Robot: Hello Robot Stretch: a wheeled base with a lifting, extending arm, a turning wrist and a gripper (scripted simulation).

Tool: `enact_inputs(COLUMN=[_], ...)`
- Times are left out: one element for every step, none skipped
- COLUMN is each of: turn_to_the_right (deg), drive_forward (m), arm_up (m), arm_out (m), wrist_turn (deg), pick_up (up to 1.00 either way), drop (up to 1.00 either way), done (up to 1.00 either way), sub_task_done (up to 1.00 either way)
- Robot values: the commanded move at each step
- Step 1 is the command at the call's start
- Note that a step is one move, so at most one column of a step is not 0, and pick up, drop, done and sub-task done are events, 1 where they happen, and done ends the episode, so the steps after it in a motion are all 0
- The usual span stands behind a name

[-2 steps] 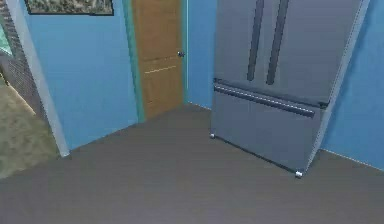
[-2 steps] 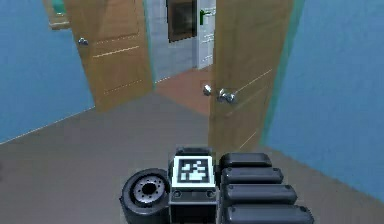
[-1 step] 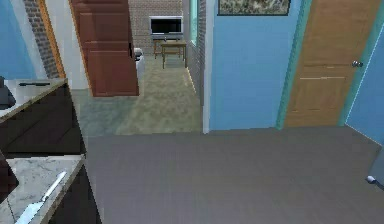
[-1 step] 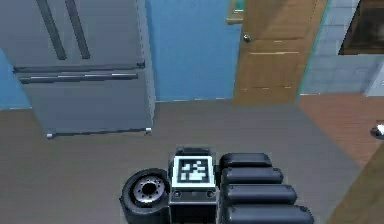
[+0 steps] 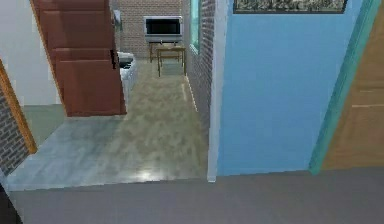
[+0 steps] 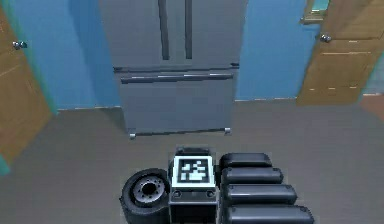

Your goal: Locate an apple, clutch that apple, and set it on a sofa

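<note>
Grey refrigerator (image 6: 178, 70) stands shut. You cannot tell where the apple lies, nor whether the end effector (image 6: 147, 192) holds anything. Driving ahead carelessly, you may clip the blue wall (image 5: 270, 100) or the brown door (image 5: 85, 55).

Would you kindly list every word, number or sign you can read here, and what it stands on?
No words or numbers can be read.
White square on the robot's arm: black marks in a pattern, no letters.
Framed picture on the blue wall: any lettering too small to tell.
Fridge: no label to be made out.
</note>
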Motion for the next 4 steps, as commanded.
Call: enact_inputs(turn_to_the_right=[-12.0,0.0,-6.0,0.0], drive_forward=[0.00,1.00,0.00,0.25], arm_up=[0.00,0.00,0.00,0.00], arm_out=[0.00,0.00,0.00,0.00], wrist_turn=[0.0,0.0,0.0,0.0], pick_up=[0.00,0.00,0.00,0.00], drop=[0.00,0.00,0.00,0.00], done=[0.00,0.00,0.00,0.00], sub_task_done=[0.00,0.00,0.00,0.00])
